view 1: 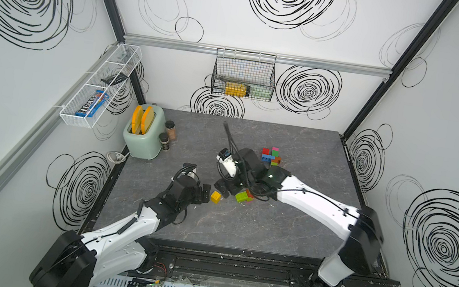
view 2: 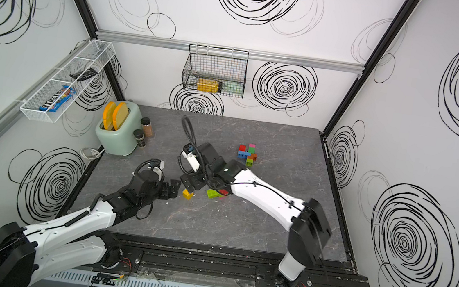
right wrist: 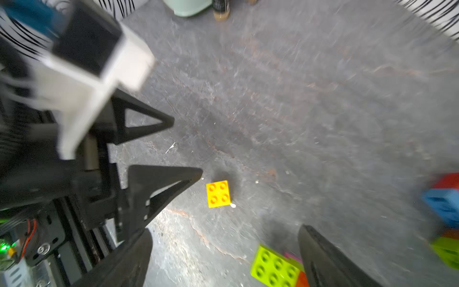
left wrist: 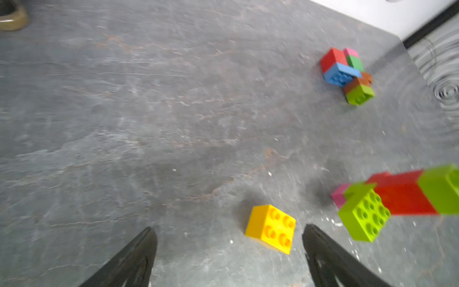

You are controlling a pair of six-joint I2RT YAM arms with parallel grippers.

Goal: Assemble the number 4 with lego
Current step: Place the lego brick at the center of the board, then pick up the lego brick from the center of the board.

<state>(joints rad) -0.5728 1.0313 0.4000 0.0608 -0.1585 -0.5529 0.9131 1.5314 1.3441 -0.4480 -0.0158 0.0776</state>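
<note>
You face a yellow brick (left wrist: 270, 228), a lime brick (left wrist: 363, 215) and a red brick (left wrist: 402, 196); the tabletop (left wrist: 149, 124) is veined grey, and the white walls (view 1: 226, 3) carry black swirls.

A square yellow brick (left wrist: 270, 228), four studs showing, lay on the table (left wrist: 173, 124) just ahead of the left fingers (left wrist: 134, 258), untouched. A lime, red and pink cluster (left wrist: 397, 196) sat close by the right fingers (right wrist: 330, 261); a multicoloured cluster (left wrist: 346, 74) lay well beyond.
</note>
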